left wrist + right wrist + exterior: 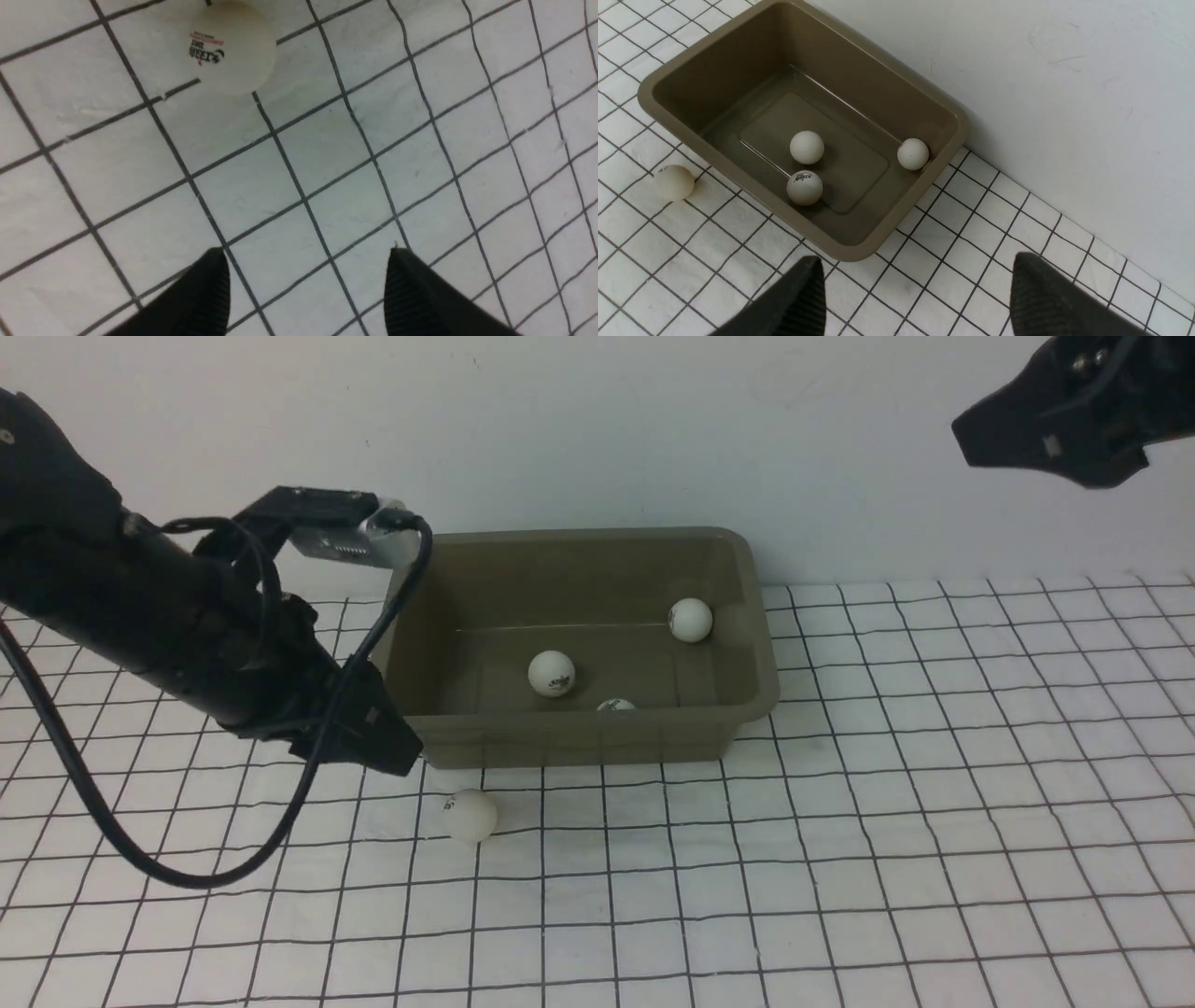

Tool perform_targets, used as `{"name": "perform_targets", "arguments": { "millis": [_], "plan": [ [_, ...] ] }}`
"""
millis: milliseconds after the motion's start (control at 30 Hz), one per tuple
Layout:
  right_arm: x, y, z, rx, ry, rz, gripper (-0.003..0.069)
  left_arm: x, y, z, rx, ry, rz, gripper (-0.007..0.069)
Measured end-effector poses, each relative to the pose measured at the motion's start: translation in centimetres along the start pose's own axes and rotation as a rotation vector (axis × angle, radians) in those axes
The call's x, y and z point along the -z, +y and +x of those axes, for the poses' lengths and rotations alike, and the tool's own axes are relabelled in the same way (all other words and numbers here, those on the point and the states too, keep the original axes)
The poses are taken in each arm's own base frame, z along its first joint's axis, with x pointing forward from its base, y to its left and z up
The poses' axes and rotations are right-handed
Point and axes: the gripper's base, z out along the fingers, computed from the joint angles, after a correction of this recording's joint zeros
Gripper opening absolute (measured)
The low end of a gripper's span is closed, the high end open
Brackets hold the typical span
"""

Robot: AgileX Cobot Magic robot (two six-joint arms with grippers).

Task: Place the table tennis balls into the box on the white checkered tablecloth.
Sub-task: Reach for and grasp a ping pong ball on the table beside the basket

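Observation:
On the white checkered tablecloth [840, 849] stands the olive-brown box [560, 742], against the back wall. Three table tennis balls lie inside it [551, 673] [691, 620] [615, 706]; the last is half hidden by the front wall. Another ball [470, 815] rests on the cloth just in front of the box's left corner. My left gripper [401, 761] hovers low beside that corner, a little up and left of this ball, open and empty. In the left wrist view the ball [231, 46] lies well beyond the left gripper [307, 252]. My right gripper [917, 257] hangs high at the right, open and empty.
A plain white wall [597, 429] rises directly behind the box. The left arm's black cable [187, 873] loops down over the cloth at the left. In the right wrist view the box [738, 60] holds its three balls and the loose ball [674, 182] lies outside it.

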Motion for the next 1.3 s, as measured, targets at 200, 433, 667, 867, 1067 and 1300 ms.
{"name": "perform_targets", "arguments": {
  "millis": [200,433,667,867,1067,1300],
  "plan": [
    [0.0,0.0,0.0,0.000,-0.003,0.002,0.0483,-2.0,-0.5,-1.3,-0.097,-0.102,0.024,0.0466],
    [0.0,0.0,0.0,0.000,-0.003,0.002,0.0483,-5.2,-1.9,-2.7,-0.260,-0.199,-0.073,0.0472],
    [0.0,0.0,0.0,0.015,-0.003,0.002,0.0483,-7.4,-1.6,-1.1,-0.254,-0.243,-0.169,0.0444],
    [0.0,0.0,0.0,0.026,-0.003,0.002,0.0483,-8.1,-0.9,-0.1,-0.220,-0.271,-0.235,0.0426],
    [0.0,0.0,0.0,0.026,-0.003,0.001,0.0483,-8.0,-0.7,-0.4,-0.222,-0.306,-0.267,0.0426],
    [0.0,0.0,0.0,0.026,-0.003,0.001,0.0483,-9.2,-0.1,-0.1,-0.205,-0.278,-0.270,0.0426]
  ]
}}
